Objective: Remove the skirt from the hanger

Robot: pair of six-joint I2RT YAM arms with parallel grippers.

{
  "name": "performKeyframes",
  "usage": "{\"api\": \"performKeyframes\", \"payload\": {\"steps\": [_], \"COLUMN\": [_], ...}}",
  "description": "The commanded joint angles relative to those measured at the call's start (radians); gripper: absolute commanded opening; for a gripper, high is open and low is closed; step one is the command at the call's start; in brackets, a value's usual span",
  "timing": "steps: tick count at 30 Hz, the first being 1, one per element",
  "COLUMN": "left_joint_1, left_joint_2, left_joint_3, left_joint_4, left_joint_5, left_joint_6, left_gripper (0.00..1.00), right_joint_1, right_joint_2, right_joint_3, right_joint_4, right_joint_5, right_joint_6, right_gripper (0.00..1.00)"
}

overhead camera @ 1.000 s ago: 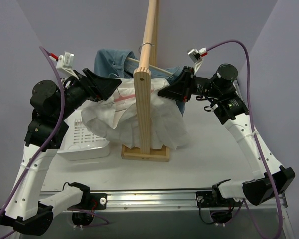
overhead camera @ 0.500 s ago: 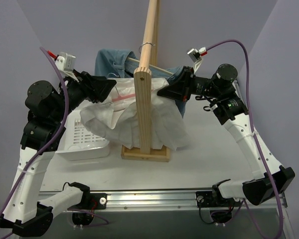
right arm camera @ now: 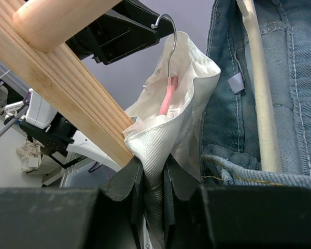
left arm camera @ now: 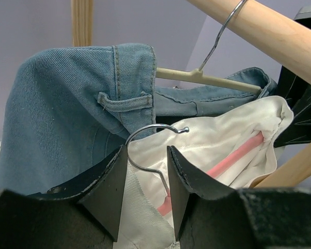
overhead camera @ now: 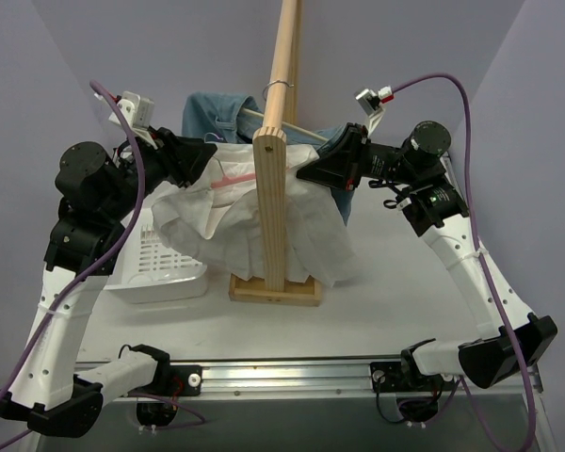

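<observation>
Right wrist view: at bottom centre the right gripper (right arm camera: pixel 153 174) is clamped on a fold of the white skirt (right arm camera: pixel 160 140). Beyond it, the pink hanger (right arm camera: pixel 167 98) rises out of the cloth at upper centre, with the blue denim garment (right arm camera: pixel 223 114) to the right. Left wrist view: the left gripper (left arm camera: pixel 146 171) stands parted around the hanger's wire hook, with the skirt behind. Top external view: the skirt drapes mid-frame around the wooden stand (overhead camera: pixel 268 217).

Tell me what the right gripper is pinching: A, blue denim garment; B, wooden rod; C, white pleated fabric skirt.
C: the right wrist view shows the right gripper shut on a fold of the white pleated fabric skirt.
</observation>
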Motion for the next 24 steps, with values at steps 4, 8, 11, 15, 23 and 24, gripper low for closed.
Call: {"api": "performKeyframes", "payload": {"steps": [4, 8, 11, 15, 23, 24], "left_joint_1": [0.002, 0.002, 0.002, 0.002, 0.002, 0.002], "left_joint_2": [0.012, 0.033, 0.042, 0.041, 0.035, 0.032], "left_joint_3": [0.042, 0.051, 0.052, 0.044, 0.035, 0.035], "left_joint_4": [-0.002, 0.012, 0.021, 0.020, 0.061, 0.069], "left_joint_5": [-0.009, -0.009, -0.015, -0.053, -0.032, -0.027], "left_joint_6": [0.038, 0.036, 0.041, 0.050, 0.024, 0.018], "left_gripper": [0.45, 0.46, 0.53, 0.69, 0.52, 0.47], "right_joint_1": [0.020, 0.023, 0.026, 0.029, 0.033, 0.033], "right_joint_2": [-0.043, -0.040, -0.038, -0.043, -0.042, -0.040], "right_joint_3": [0.039, 0.040, 0.045, 0.043, 0.037, 0.039], "right_joint_4": [0.162, 0.165, 0.165, 0.165, 0.150, 0.137], "right_joint_5": [-0.034, -0.043, -0.048, -0.053, -0.056, -0.054], "right_joint_6": [0.057, 0.060, 0.061, 0.061, 0.055, 0.037], "right_gripper": [0.00, 0.00, 0.00, 0.00, 0.00, 0.00]}}
